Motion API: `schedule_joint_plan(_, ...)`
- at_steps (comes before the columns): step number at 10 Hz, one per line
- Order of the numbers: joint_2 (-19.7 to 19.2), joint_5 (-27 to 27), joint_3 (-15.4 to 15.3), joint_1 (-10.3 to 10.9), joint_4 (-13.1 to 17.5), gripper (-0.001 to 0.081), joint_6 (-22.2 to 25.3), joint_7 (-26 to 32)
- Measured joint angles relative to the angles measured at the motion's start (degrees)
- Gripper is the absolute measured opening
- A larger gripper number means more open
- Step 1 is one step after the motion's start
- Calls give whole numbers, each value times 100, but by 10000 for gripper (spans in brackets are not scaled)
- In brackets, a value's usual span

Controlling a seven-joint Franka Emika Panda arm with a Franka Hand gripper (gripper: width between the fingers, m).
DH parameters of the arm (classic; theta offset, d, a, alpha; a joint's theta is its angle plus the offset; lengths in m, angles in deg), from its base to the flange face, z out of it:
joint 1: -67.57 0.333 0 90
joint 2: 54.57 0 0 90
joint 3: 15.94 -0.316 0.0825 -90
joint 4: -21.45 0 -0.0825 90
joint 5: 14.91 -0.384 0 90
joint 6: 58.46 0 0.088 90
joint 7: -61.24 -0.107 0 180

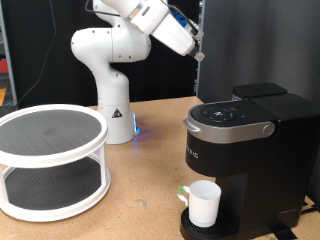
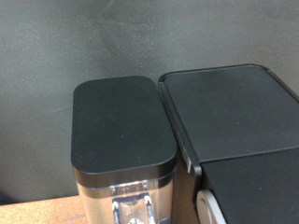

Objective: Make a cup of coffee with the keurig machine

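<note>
Cup (image 1: 204, 204): white, upright on the drip tray under the brew head of the keurig machine (image 1: 245, 150), near right of the exterior view.
Keurig machine: black, on the desk (image 1: 140, 215), lid down.
Gripper (image 1: 198, 50): raised above the machine's far side; whether clenched or released cannot be told.
Two-tier white rack (image 1: 50, 160): left on the desk.

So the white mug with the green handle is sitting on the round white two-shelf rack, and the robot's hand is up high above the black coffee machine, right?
Not quite. In the exterior view the white mug with the green handle sits on the drip tray of the black coffee machine, under its spout, not on the round white two-shelf rack. The rest holds: the robot's gripper is up high above the machine.
</note>
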Motion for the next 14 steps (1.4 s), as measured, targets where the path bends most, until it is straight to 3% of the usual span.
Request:
schedule_joint_plan(3, -49, 1636, -570, -16, 426, 807, -130, -172)
schedule_joint_plan(5, -267, 2360, -895, -67, 744, 807, -128, -501)
schedule_joint_plan(9, -286, 2045, -1007, -21, 715, 807, -569, -397)
schedule_joint_plan(12, -658, 2499, -1361, -26, 1125, 807, -946, -412)
schedule_joint_plan(14, -1057, 2878, -1533, -62, 1574, 807, -823, -746)
